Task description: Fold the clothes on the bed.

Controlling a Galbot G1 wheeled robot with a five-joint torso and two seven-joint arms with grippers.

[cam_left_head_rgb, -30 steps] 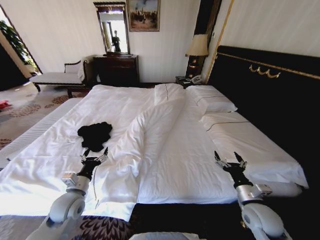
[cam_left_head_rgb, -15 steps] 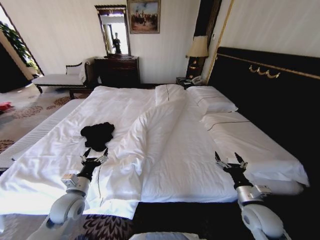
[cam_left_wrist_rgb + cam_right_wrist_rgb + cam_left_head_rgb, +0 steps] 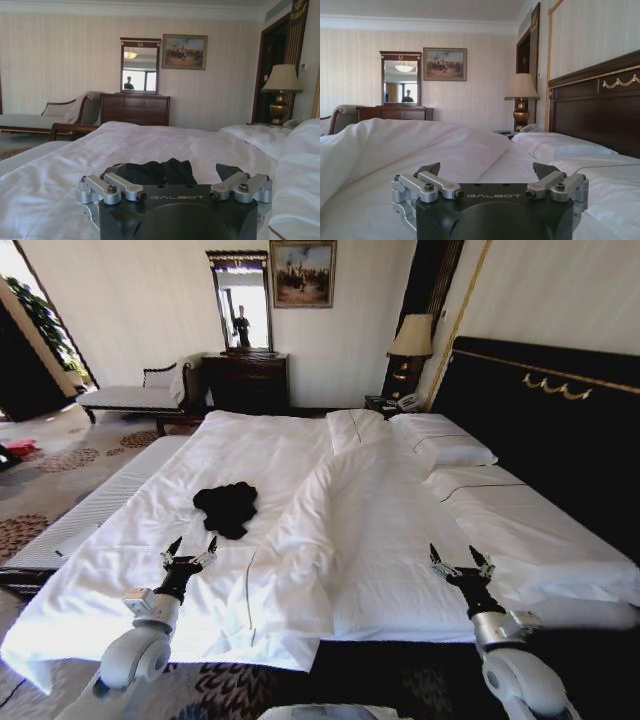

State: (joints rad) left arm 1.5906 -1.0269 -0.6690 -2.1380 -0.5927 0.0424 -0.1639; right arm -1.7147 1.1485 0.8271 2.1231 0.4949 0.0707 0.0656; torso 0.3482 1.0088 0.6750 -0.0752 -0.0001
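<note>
The clothes [image 3: 227, 507] are one crumpled black heap on the white duvet of the bed [image 3: 360, 540], left of a long raised fold in the duvet. My left gripper [image 3: 190, 548] hovers open over the duvet just short of the heap, nothing between its fingers. The left wrist view shows the clothes [image 3: 156, 173] lying right beyond that open left gripper [image 3: 175, 172]. My right gripper [image 3: 461, 558] is open too, low over the bed's right half near the side edge. In its own wrist view the right gripper [image 3: 487, 170] faces bare duvet [image 3: 380, 165] and pillows.
White pillows [image 3: 445, 448] lie against the dark headboard [image 3: 560, 430]. A bedside table with lamp [image 3: 411, 340] stands beside it. At the far wall are a dark dresser with mirror [image 3: 247, 380] and a chaise [image 3: 135, 397]. Patterned carpet [image 3: 60, 465] runs along the bed's left side.
The whole picture has shifted right and slightly down, so the camera has moved. Both grippers hold the same pose, open. The clothes now lie a bit farther right of the left gripper.
</note>
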